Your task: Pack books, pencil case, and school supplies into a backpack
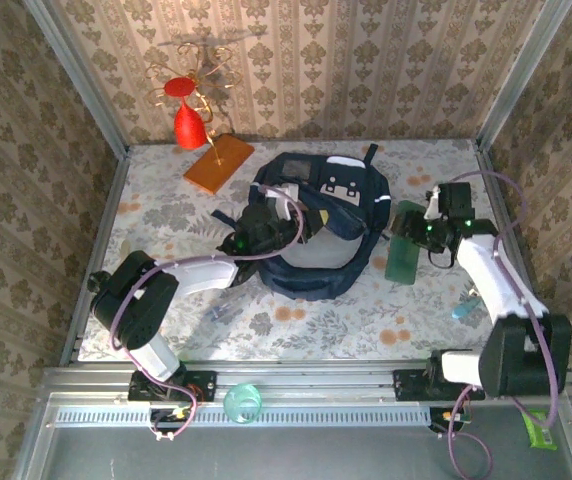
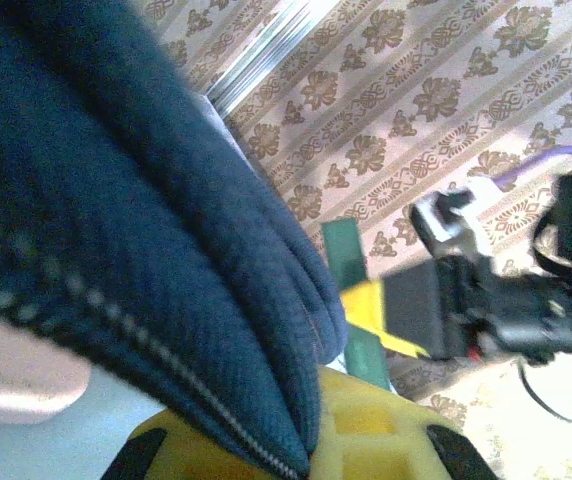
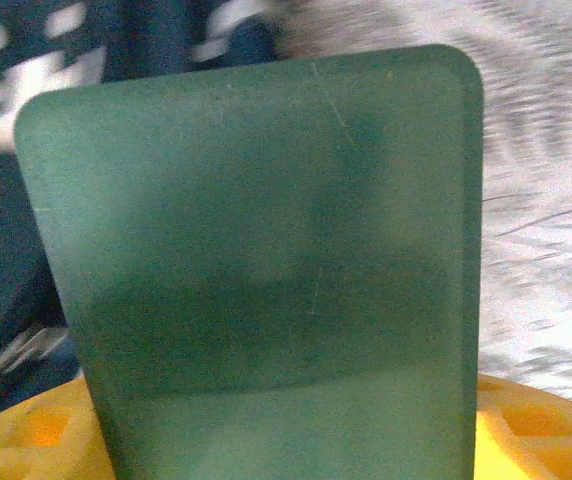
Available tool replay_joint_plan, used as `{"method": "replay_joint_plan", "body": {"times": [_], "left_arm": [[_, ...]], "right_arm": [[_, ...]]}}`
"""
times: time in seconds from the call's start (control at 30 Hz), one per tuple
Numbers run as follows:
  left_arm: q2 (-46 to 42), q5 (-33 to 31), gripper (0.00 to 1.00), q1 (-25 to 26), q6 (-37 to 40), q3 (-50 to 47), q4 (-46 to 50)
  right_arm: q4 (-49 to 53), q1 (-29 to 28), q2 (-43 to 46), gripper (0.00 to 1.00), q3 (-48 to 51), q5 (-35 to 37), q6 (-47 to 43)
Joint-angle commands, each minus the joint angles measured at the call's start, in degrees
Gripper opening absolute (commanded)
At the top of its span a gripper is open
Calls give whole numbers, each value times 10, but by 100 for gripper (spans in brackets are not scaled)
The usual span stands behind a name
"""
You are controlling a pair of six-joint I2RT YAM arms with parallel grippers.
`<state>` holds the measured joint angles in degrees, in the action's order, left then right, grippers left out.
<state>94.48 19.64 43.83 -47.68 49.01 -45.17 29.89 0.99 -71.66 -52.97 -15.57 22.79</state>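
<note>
— The backpack point(image 2: 116, 230) is looking like coarse woven navy cloth, with its zipper point(image 2: 166, 378) teeth giving off a dull shine.
— And the dark green book point(image 3: 266, 270) is showing a matt, frosted cover, smooth but finely scratched. The right gripper's fingers point(image 3: 536, 435) are looking like yellow plastic.

Left fingers point(image 2: 366, 440) pinched tight; right fingers point(image 3: 526, 430) part-spread, gripping; arms angled inward.
</note>
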Motion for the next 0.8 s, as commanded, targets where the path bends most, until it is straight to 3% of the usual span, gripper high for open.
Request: {"method": "replay_joint_plan", "body": {"times": [0.0, 0.1, 0.23, 0.4, 0.63, 0.77], "left_arm": [[-32, -18, 0, 1, 37, 55, 62], [-36, -24, 0, 8, 49, 87, 99], [-36, -22, 0, 14, 28, 114, 104], [-38, -10, 0, 14, 28, 182, 157], [-36, -10, 0, 9, 41, 260, 237], [-31, -9, 0, 7, 40, 276, 257]], "right_arm": [[28, -51, 75, 47, 36, -63, -32], [-2, -94, 147, 45, 71, -97, -57], [-136, -176, 180, 44, 126, -127, -59], [-126, -286, 113, 43, 62, -50, -183], [-191, -335, 70, 41, 47, 7, -327], [-209, -366, 57, 40, 50, 106, -404]]}}
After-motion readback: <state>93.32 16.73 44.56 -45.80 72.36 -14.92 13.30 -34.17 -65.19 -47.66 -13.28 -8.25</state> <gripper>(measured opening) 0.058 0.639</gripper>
